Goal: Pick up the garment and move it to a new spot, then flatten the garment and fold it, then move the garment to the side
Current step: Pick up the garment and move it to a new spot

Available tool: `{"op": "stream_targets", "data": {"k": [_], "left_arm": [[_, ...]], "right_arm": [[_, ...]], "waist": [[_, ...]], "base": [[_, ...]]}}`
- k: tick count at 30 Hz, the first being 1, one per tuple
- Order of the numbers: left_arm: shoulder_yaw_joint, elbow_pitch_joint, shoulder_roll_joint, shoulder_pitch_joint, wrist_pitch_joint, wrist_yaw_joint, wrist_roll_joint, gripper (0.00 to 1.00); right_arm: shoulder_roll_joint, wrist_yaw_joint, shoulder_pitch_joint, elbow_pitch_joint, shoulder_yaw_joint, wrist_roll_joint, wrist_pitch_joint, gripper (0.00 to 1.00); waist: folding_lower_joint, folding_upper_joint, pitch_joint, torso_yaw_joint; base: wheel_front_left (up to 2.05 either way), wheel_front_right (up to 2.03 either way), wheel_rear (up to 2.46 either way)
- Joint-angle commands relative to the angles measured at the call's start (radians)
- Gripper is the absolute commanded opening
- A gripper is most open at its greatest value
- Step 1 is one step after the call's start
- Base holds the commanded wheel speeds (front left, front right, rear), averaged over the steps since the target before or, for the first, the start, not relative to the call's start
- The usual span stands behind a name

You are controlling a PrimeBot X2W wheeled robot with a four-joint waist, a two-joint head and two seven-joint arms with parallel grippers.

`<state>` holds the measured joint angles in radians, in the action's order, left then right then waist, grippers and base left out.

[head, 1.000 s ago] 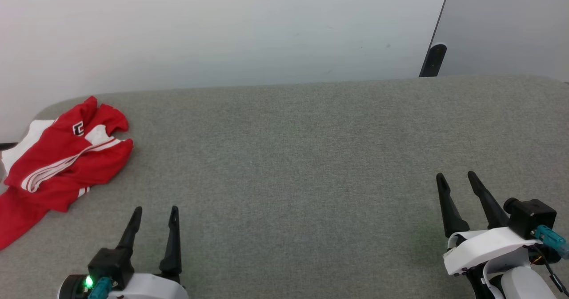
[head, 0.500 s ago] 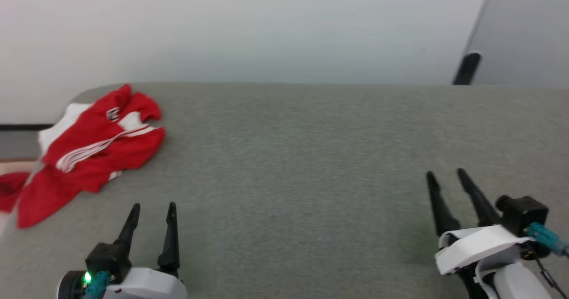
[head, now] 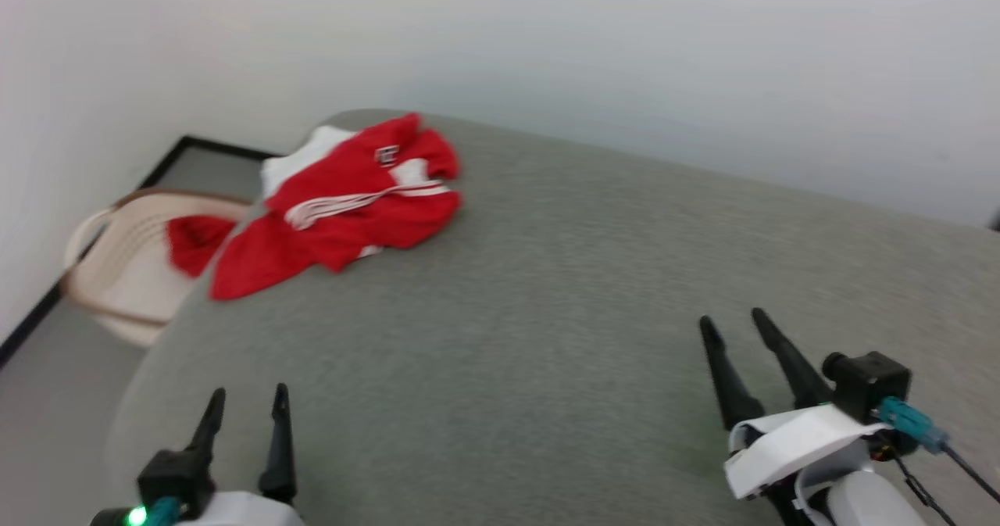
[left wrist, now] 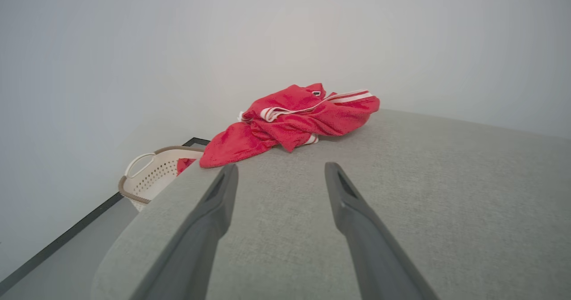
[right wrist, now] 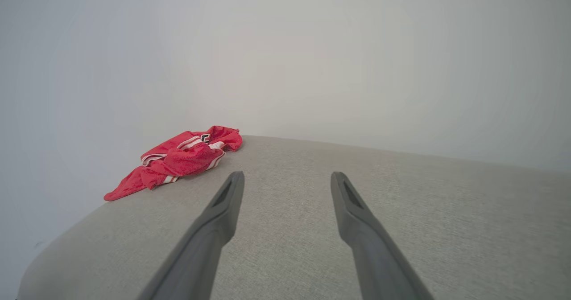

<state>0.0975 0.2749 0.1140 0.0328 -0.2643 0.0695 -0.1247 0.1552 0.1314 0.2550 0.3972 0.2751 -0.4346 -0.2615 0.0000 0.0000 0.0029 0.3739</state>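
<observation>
The garment is a crumpled red piece with white panels, white stripes and a small logo patch, lying at the far left corner of the grey table; one end droops over the table's left edge. It also lies ahead in the left wrist view and far left in the right wrist view. My left gripper is open at the lower left, well short of the garment, with nothing between its fingers. At the lower right my right gripper is open too and holds nothing.
A cream laundry basket with a red cloth in it stands on the floor left of the table, below the garment's corner; the left wrist view has that basket too. A pale wall runs behind the table.
The head camera has swung left, so the garment sits nearer the picture's middle and the basket and floor have come into view. Both grippers stay open and low.
</observation>
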Motion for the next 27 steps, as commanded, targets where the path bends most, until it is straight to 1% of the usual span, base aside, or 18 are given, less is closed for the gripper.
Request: {"op": "stream_targets", "data": {"k": [1,8,12,16,22,24,27], "left_arm": [[0.015,-0.014,0.003,-0.013,0.0,-0.01,-0.011,1.0],[0.068,-0.115,-0.031,-0.073,0.0,-0.041,-0.041,1.0],[0.083,-0.141,-0.041,-0.099,0.0,-0.043,-0.052,1.0],[0.093,-0.154,-0.047,-0.115,0.0,-0.035,-0.053,1.0],[0.062,-0.146,-0.05,-0.075,0.0,-0.008,-0.039,1.0],[0.046,-0.134,-0.04,-0.037,0.0,0.005,-0.033,1.0],[0.006,-0.09,-0.007,0.051,0.0,0.029,-0.023,1.0]], "right_arm": [[-0.004,-0.001,0.024,0.003,0.024,-0.008,-0.005,1.0],[0.016,-0.001,0.115,0.04,0.166,-0.042,-0.003,1.0],[0.021,-0.001,0.142,0.056,0.205,-0.061,-0.003,1.0],[0.022,-0.001,0.154,0.061,0.22,-0.079,-0.003,1.0],[0.036,-0.001,0.137,0.052,0.215,-0.082,-0.003,1.0],[0.036,-0.001,0.123,0.047,0.192,-0.081,-0.003,1.0],[0.031,-0.001,0.093,0.034,0.159,-0.055,-0.003,1.0]], "waist": [[0.0,0.0,-0.002,0.135],[0.0,0.0,0.036,0.161],[0.0,0.0,0.037,0.163],[0.0,0.0,0.038,0.161],[0.0,0.0,0.051,0.156],[0.0,0.0,0.056,0.152],[0.0,0.0,0.065,0.142]], "base": [[0.0,0.0,0.0],[0.0,0.0,0.0],[0.0,0.0,0.0],[0.0,0.0,0.0],[0.0,0.0,0.0],[0.0,0.0,0.0],[0.0,0.0,0.0]]}}
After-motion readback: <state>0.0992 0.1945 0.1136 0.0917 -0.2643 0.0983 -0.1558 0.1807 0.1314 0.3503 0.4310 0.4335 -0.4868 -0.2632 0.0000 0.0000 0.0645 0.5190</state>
